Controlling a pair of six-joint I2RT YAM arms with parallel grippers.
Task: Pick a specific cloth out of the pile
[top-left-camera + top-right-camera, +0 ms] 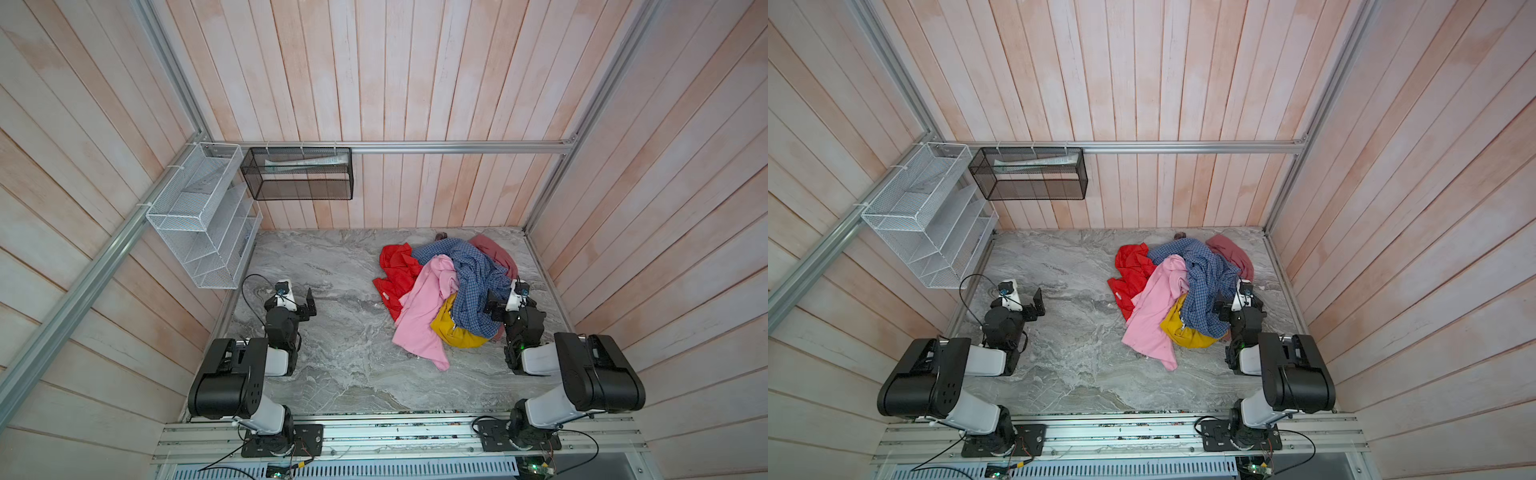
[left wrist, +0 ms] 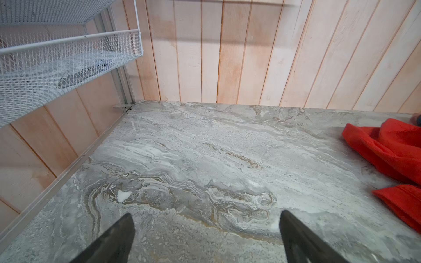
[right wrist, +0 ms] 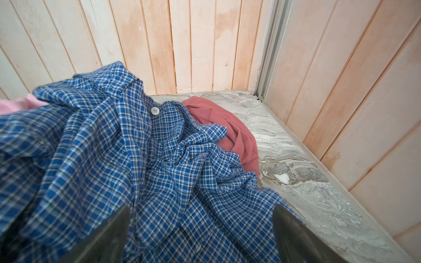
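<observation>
Because it's partly buried, red cloth (image 1: 397, 266): your pull may drag the pink top (image 1: 419, 316) along.
Left tool (image 2: 206, 214), right tool (image 3: 201, 207): wide, empty.

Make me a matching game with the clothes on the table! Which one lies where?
Things:
1. bright red cloth
2. light pink top
3. blue checked shirt
4. dusty rose cloth

Places:
A. on top, in the middle
B. back right
C. furthest left
D. reaching furthest forward

Pairs: 1-C, 2-D, 3-A, 4-B
</observation>
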